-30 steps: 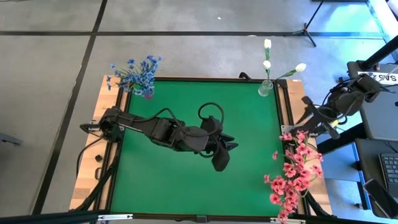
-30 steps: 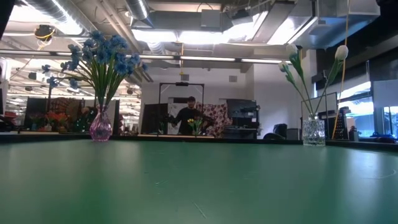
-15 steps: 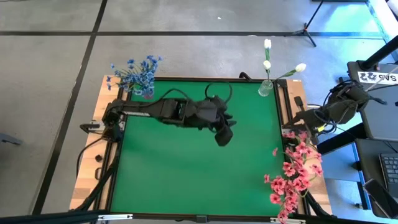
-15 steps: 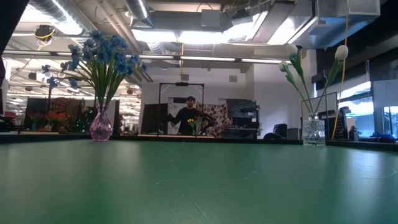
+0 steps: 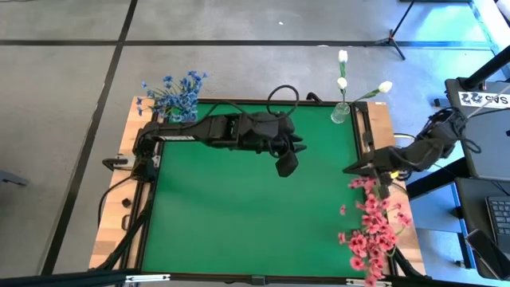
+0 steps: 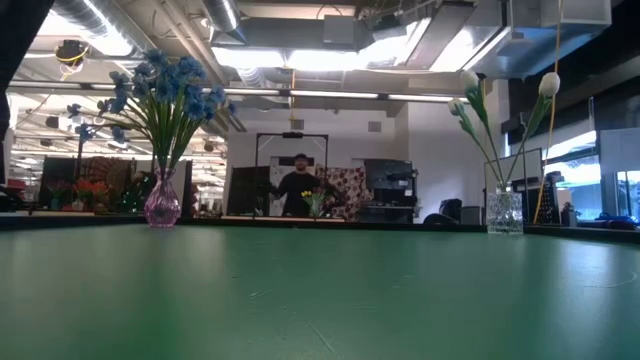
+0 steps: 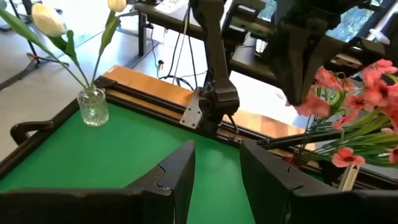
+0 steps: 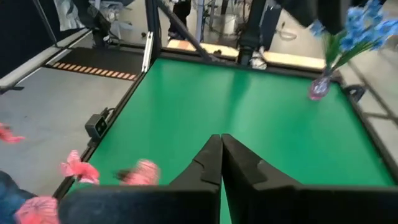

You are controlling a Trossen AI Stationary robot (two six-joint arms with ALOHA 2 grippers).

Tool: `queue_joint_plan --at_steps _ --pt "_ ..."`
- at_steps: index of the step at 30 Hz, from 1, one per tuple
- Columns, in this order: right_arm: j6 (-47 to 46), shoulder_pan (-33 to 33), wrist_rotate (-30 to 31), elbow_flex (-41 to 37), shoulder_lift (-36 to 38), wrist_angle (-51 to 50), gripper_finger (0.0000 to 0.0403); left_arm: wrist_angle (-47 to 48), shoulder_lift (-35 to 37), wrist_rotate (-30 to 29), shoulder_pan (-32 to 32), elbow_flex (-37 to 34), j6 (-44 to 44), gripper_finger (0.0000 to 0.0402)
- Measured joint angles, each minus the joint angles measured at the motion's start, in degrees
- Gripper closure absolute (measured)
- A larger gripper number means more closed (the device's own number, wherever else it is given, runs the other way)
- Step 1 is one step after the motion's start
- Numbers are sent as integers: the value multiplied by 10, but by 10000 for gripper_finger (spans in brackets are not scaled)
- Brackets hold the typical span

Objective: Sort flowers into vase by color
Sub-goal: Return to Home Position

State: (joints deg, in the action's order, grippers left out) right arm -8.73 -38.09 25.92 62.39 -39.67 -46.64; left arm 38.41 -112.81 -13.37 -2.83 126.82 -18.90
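Pink flowers stand along the table's right edge, partly over the wooden rim. Blue flowers stand in a pink vase at the far left corner. White flowers stand in a clear vase at the far right corner. My left gripper hovers open over the far middle of the green mat, nothing between its fingers. My right gripper is shut at the mat's right edge, just above the far end of the pink flowers. The low view shows neither gripper. My right gripper has its two fingers shut together, pointing toward the table's left and slightly down. No stem shows between the fingertips in its wrist view. The pink blooms sit close beside and below it; I cannot tell whether it touches them.
The green mat lies bare between the vases. Wooden rims and dark rails run along the table's left and right sides. A desk with a keyboard stands off the right side. A person stands far back in the room.
My left gripper has swung from the mat's middle toward the far edge, rolling as it went, and stayed open. My right gripper has come from beyond the right rim toward the mat and has shut. The far end of the pink flowers has shifted a little toward the mat.
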Motion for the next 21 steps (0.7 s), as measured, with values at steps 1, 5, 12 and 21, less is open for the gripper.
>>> queue_joint_plan --at_steps 1,5,12,21 --pt "0 15 -17 0 -5 4 398 0 0 0 -1 0 0 278" --pt "7 72 -66 14 -23 6 399 2 0 0 -11 0 0 278" --pt "30 137 -82 52 -17 -30 398 2 0 0 -25 0 -4 278" --pt "25 185 -60 83 40 -99 398 -21 0 35 -25 0 4 278"
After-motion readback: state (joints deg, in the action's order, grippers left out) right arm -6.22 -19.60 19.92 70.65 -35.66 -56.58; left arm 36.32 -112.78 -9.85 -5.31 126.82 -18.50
